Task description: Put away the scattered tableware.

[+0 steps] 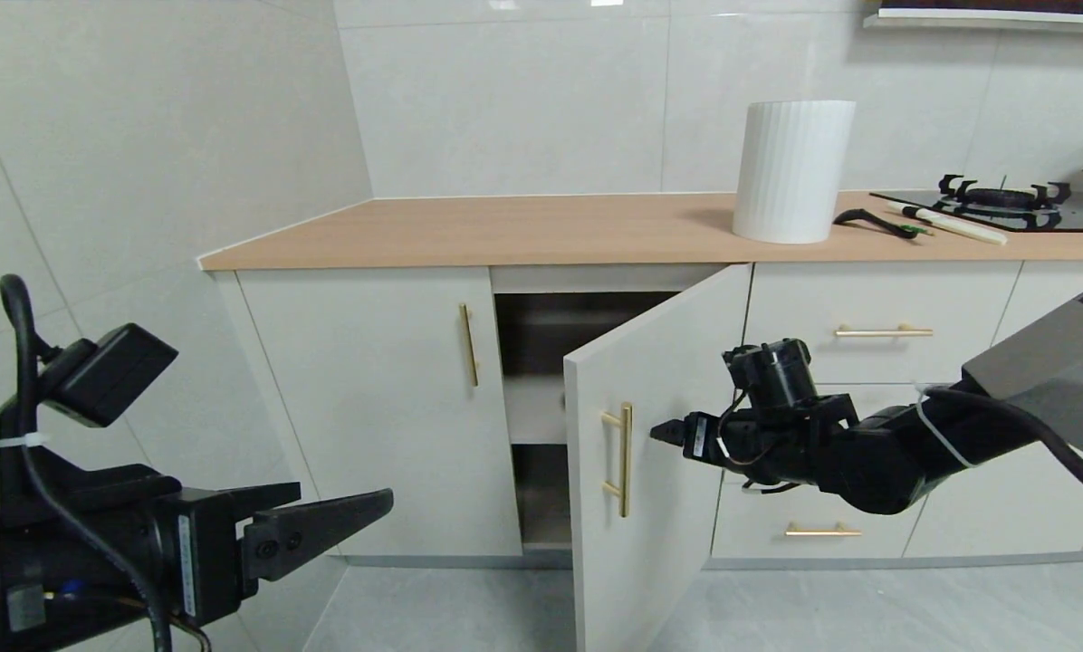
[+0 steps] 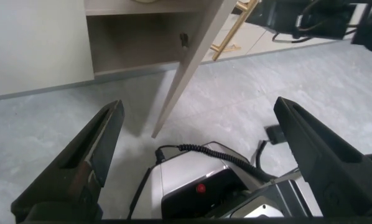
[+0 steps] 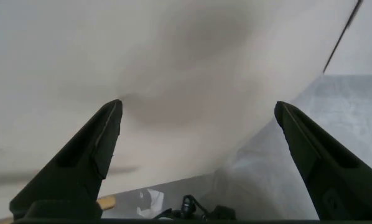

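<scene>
Right tool [image 1: 666,433] at the door handle [image 1: 626,459]
Wide open, empty; the upright handle stands just beside its tips.

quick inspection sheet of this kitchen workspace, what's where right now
surface: wooden countertop above white cabinets
job's things: utensils lying on the countertop between the white ribbed container and the stove
clutter: nothing seen
grippers: left gripper open, low before the cabinets; right gripper open, close to the handle of the open cabinet door
cables: black cable looped over the left arm; another cable along the right arm
surroundings: tiled wall, drawers, grey floor
</scene>
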Controlling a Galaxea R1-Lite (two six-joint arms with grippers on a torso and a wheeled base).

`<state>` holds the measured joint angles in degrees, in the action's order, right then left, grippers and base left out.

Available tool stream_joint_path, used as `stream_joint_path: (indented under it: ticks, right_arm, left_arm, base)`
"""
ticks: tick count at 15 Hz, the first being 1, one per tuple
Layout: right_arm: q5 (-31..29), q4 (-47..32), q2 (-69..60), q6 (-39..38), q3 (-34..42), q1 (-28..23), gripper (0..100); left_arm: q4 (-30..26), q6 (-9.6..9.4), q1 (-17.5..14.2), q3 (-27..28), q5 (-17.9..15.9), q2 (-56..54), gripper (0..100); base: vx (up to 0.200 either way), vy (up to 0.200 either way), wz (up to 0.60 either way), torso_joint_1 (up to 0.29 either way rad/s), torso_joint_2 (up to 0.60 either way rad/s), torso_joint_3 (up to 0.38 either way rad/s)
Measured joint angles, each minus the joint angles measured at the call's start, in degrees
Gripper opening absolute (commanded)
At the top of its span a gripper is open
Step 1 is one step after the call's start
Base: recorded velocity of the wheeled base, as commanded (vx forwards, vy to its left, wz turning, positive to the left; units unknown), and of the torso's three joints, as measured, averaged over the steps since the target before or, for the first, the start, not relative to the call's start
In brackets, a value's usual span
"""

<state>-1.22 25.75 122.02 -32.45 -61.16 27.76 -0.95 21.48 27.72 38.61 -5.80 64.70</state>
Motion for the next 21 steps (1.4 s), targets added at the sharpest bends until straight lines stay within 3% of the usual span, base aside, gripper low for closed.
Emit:
stream_joint_path:
  ticks: [10,21]
  right_arm:
    - [-0.11,1.35,3.69,-7.62,-4.30,0.51,100]
    - [-8.92,1.65,9.33,-14.73,-14.14,0.16,100]
  left_arm:
    - [-0.09,-0.24,-0.72,-0.22,-0.24,0.05,100]
    - [-0.02,-0.13,-0.83,-0.24,-0.18,0.18,100]
  base:
    - [0.180,0.000,0.00,0.001,0.00,0.003]
    - [0.000,0.000,0.00,0.000,0.00,0.000]
